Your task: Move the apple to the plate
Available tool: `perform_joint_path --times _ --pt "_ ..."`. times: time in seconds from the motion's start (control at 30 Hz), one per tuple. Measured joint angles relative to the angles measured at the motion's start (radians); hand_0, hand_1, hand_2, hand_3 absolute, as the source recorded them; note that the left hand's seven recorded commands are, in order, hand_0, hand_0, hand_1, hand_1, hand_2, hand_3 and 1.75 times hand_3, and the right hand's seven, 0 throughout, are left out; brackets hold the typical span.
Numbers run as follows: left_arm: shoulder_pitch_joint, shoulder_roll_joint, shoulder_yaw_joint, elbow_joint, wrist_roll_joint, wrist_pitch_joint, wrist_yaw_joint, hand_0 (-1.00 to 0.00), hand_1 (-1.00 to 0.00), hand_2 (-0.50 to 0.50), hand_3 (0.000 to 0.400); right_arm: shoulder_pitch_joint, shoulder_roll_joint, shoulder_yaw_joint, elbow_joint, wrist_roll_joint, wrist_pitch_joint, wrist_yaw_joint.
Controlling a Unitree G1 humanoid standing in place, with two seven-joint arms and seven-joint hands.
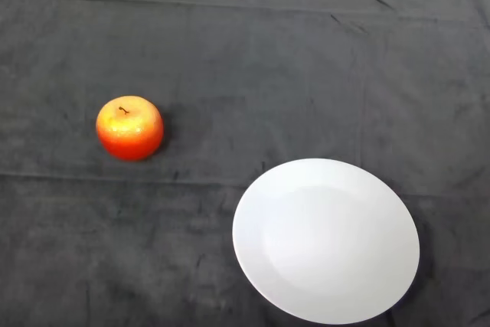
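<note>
A round red-and-orange apple with a yellowish top and a short brown stem pointing up sits on the left side of the surface, which is covered by a dark grey, slightly creased cloth. A smooth, round white plate lies to the lower right, well apart from the apple and holding nothing. The apple rests directly on the cloth, not on the plate.
</note>
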Motion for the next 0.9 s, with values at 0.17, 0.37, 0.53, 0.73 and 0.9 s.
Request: perform_joint_path --times 0.17,0.37,0.53,0.73,0.9 --pt "0.000 0.000 0.001 0.000 0.000 0.000 0.007 0.00 0.00 0.00 0.000 0.000 0.000 0.0000 0.000 0.0000 0.000 0.0000" --pt "0.000 0.000 0.002 0.000 0.001 0.000 0.010 0.00 0.00 0.00 0.000 0.000 0.000 0.0000 0.000 0.0000 0.000 0.0000" --pt "0.000 0.000 0.002 0.000 0.006 0.000 0.013 0.00 0.00 0.00 0.000 0.000 0.000 0.0000 0.000 0.0000 0.000 0.0000" --pt "-0.001 0.000 0.002 -0.003 0.039 0.014 0.016 0.00 0.00 0.00 0.000 0.000 0.000 0.0000 0.000 0.0000 0.000 0.0000" --pt "-0.007 0.000 0.001 -0.009 0.040 0.015 0.023 0.00 0.00 0.00 0.000 0.000 0.000 0.0000 0.000 0.0000 0.000 0.0000"
